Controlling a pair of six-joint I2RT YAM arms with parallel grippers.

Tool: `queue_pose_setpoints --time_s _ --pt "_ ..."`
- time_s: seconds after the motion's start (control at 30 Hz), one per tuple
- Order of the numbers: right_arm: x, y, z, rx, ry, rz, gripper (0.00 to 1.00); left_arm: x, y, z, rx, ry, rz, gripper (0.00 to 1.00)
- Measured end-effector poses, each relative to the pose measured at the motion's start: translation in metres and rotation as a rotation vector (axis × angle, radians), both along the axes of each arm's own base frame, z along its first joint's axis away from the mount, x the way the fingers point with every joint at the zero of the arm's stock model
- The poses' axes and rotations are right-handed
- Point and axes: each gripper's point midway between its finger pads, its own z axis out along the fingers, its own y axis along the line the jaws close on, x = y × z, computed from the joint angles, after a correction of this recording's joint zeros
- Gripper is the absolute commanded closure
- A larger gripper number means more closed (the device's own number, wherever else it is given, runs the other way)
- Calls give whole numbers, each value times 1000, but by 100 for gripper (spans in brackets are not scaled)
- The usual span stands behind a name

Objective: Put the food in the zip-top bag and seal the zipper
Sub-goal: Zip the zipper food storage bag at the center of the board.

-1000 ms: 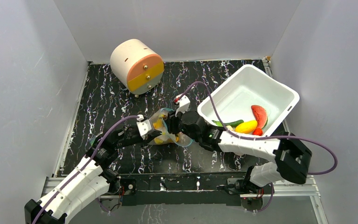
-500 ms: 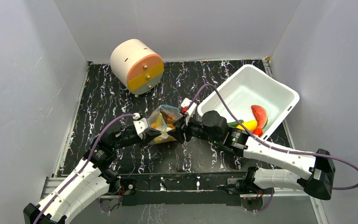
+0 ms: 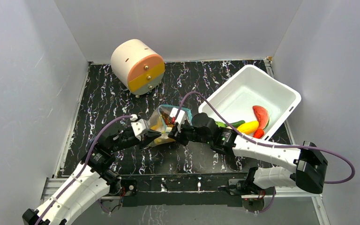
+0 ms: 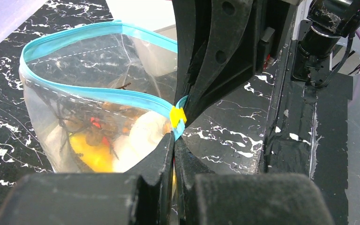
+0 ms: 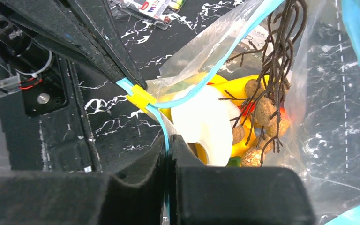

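Pinching down on the left, the left gripper (image 4: 174,143) has both black fingers pressed flat together on the zipper (image 4: 98,93), right at the corner, just under a small yellow tab (image 4: 177,115). Behind it, at the far side of the black marbled mat (image 3: 112,103), sits a cream drum-shaped box (image 3: 133,63) with an orange, yellow and grey face, well apart from the action.

Centre stage now: the zip-top bag (image 3: 163,123) stands on the mat between the two grippers. Its mouth gapes open, and the teal strip makes a wide loop. Inside are a white piece (image 5: 206,124), yellow pieces (image 4: 91,154) and a brown bunch (image 5: 267,112) of twiggy stems with round knobs, all piled at the bottom.

Coming in from the other side, the right gripper (image 5: 167,140) has its fingers clamped together on the same teal strip, just below that yellow tab. It sits nose to nose with the left one, at the same corner.

Over on the right is the white tub (image 3: 281,93), set at an angle on the mat. It holds a red slice (image 3: 261,115), a yellow piece (image 3: 247,127), a green cucumber (image 3: 229,124) and a small red piece (image 3: 258,132), all outside the bag.
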Motion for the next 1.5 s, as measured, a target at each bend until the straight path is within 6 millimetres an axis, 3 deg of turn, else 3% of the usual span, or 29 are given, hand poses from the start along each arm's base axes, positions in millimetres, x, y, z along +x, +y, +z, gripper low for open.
queue_pose_setpoints --time_s 0.13,0.23,0.37,0.5,0.6,0.83,1.2,1.5 --pt "-5 4 4 20 2 34 100 -3 2 3 3 -8 1 99" --pt "-12 10 10 54 15 78 100 -5 4 8 10 -30 -10 87" --pt "-23 15 17 96 41 133 100 -8 5 10 29 -66 -34 79" --pt "-27 17 23 128 47 152 100 -11 5 7 47 -77 -57 100" --pt "-28 17 24 134 51 153 97 -13 4 6 54 -87 -78 100" --pt "-28 12 24 112 27 157 66 -19 4 5 62 -83 -103 100" --pt "-49 -2 50 86 -216 355 63 -22 6 11 50 -110 -103 100" --pt "-44 14 70 90 -313 422 63 -22 6 11 51 -117 -109 100"
